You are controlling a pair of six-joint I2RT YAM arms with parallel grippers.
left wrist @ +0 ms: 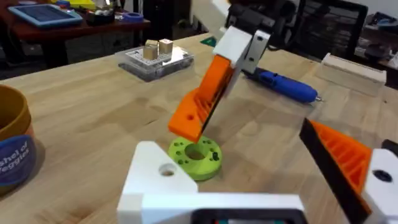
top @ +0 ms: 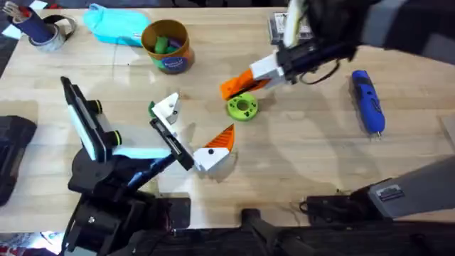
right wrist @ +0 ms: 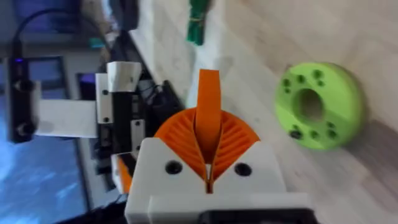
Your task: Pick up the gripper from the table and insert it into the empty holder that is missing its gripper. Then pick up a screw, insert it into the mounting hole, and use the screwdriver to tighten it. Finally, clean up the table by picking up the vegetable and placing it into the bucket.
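My right gripper (top: 295, 60) is shut on the gripper (top: 250, 77), whose orange wedge (left wrist: 202, 99) slants down well above the table. Its tip hangs over the lime-green disc lying flat. On my left gripper (top: 192, 129), open, the empty holder (top: 168, 107) sits at one end of the black bar. A white mount with an orange finger (top: 215, 148) sits at the other end. The blue screwdriver (top: 368, 99) lies at the right. The golden bucket (top: 167, 46) stands at the back. The screw stands in a hole of the disc.
A light blue pouch (top: 114, 27) lies beside the bucket. A dark cup with a tape roll (top: 43, 30) stands at the back left. A clear case (left wrist: 155, 56) holding small blocks sits at the back right, and a black object (top: 14, 149) lies at the left edge.
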